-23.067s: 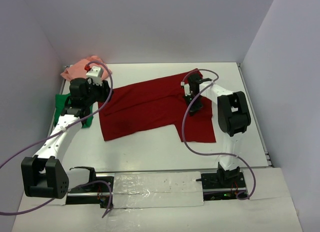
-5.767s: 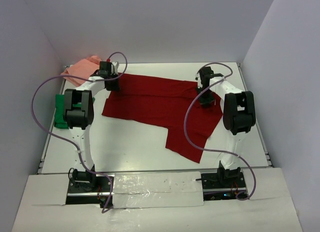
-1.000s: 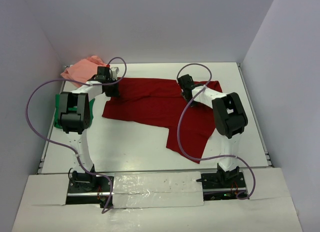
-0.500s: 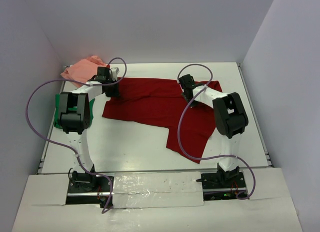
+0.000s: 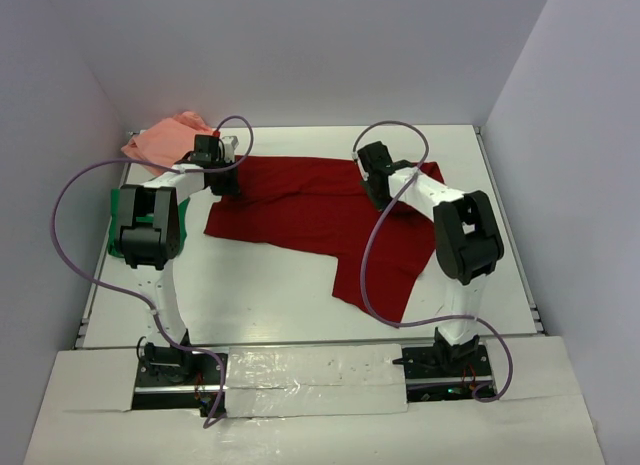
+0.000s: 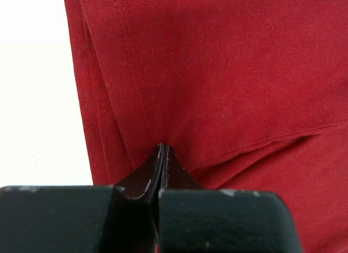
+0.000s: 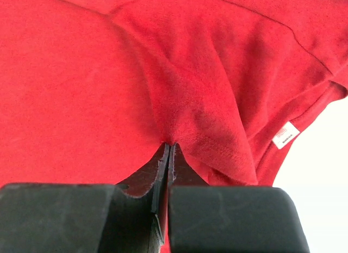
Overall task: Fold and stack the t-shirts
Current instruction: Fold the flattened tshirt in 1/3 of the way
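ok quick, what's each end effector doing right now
left end effector: closed, pinching the dark red t-shirt
right end effector: closed, pinching the same dark red t-shirt

Bright, even light w/ soft shadows; white table (image 6: 32, 73) overexposed in wrist views; top view sharp.

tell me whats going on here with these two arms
Two robot arms are handling the red shirt, which lies mostly spread on the table. The left tool is shut on cloth at its far-left edge, and the right tool is shut on a pinch near its far-right end. The green shirt and pink shirt lie at the table's left edge.
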You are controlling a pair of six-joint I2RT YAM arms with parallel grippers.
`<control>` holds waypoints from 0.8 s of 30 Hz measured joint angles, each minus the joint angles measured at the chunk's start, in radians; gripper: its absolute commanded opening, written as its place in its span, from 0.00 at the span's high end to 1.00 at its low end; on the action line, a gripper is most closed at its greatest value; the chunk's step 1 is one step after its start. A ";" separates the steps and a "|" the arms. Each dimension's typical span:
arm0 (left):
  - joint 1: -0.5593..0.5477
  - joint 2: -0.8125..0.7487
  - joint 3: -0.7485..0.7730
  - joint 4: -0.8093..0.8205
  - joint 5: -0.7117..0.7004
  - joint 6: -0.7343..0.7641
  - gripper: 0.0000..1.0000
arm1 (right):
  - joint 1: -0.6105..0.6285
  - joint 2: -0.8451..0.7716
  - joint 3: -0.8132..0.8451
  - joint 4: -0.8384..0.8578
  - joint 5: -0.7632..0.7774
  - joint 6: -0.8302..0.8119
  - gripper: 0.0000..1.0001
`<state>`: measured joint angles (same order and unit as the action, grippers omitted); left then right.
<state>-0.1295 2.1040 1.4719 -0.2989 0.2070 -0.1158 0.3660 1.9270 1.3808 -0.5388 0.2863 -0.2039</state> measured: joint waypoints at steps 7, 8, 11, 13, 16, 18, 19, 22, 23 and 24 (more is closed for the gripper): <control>0.000 0.000 0.000 0.000 0.001 0.000 1.00 | 0.024 -0.032 0.026 -0.049 -0.118 0.032 1.00; 0.000 0.000 0.000 0.000 0.001 0.000 1.00 | 0.031 -0.032 0.028 -0.055 -0.132 0.036 1.00; 0.000 -0.001 0.000 0.000 0.002 0.000 1.00 | 0.047 -0.032 0.034 -0.080 -0.179 0.050 1.00; 0.000 -0.001 0.000 -0.001 0.003 0.000 1.00 | 0.056 -0.032 0.039 -0.093 -0.201 0.055 1.00; 0.000 -0.002 0.000 -0.003 0.004 0.000 1.00 | 0.068 -0.032 0.041 -0.103 -0.217 0.059 0.97; 0.000 -0.002 0.000 -0.004 0.007 0.001 1.00 | 0.076 -0.026 0.051 -0.120 -0.230 0.063 0.59; 0.000 -0.002 0.000 -0.005 0.007 0.001 1.00 | 0.080 -0.021 0.059 -0.127 -0.232 0.072 0.49; 0.000 -0.002 0.000 -0.005 0.010 0.004 1.00 | 0.086 -0.013 0.067 -0.128 -0.225 0.072 0.31; 0.000 -0.002 0.000 -0.005 0.010 0.005 1.00 | 0.087 -0.012 0.067 -0.128 -0.211 0.071 0.30; 0.000 -0.002 -0.001 -0.004 0.011 0.007 1.00 | 0.089 -0.012 0.067 -0.126 -0.194 0.071 0.30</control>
<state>-0.1295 2.1017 1.4712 -0.3031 0.2176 -0.1089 0.4545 1.9148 1.4475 -0.6651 0.0921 -0.1333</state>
